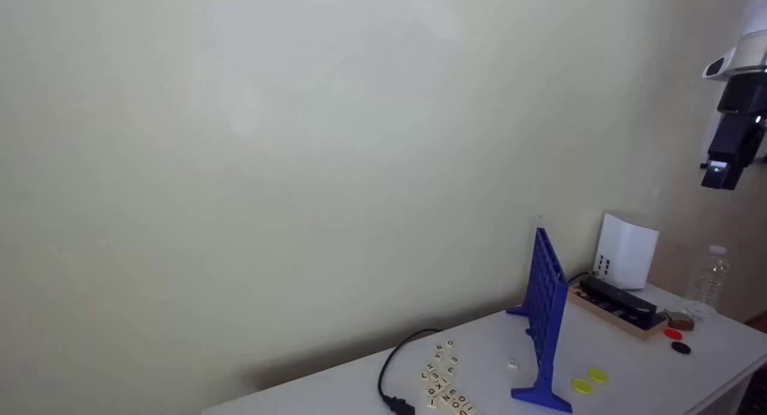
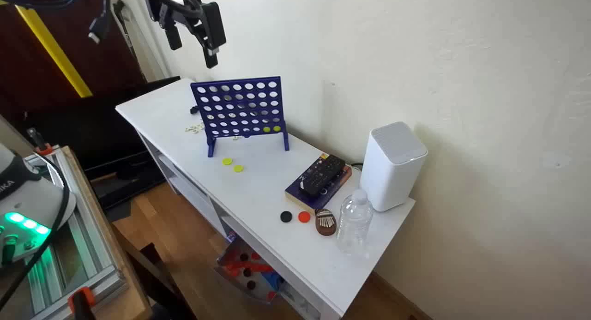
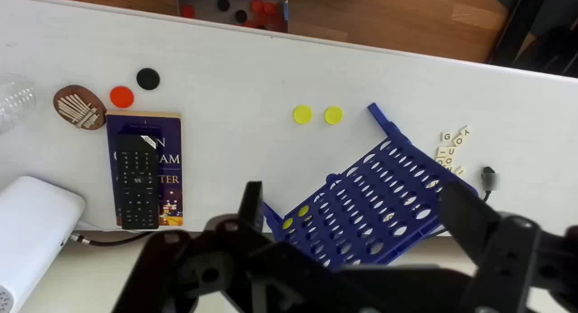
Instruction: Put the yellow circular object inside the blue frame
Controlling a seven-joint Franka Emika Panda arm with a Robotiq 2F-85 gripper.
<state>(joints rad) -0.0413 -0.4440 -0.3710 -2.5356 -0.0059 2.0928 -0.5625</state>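
Locate two loose yellow discs (image 3: 303, 114) flat on the white table (image 3: 235, 123), just beside each other without touching, near one foot (image 3: 378, 114) of the blue frame (image 1: 548, 307); treat either as the possible task object. Note two seated yellow discs (image 2: 267, 129) at one end of the bottom row. Confirm the gripper (image 2: 193, 56) raised well above the table, fingers (image 2: 173, 37) parted, holding nothing. Expect a missed grasp on such thin pieces after too shallow a descent, or jammed fingertips after too deep a one. Guard against nudging or double-pinching the neighbouring disc through an off-centre approach. Watch for a shifted or toppled frame following contact with foot or upper edge. At insertion, anticipate a disc dropping outside through poor alignment with the thin top. Read only "N", "AM" and "TER" on the book (image 3: 170, 191), with other letters covered by the remote (image 3: 137, 186). Read G, O, Y and U among the letter tiles (image 3: 447, 136), and "KA" on the robot base (image 2: 27, 200), with preceding letters out of view. Leave the remote's pale corner mark unread as too small.
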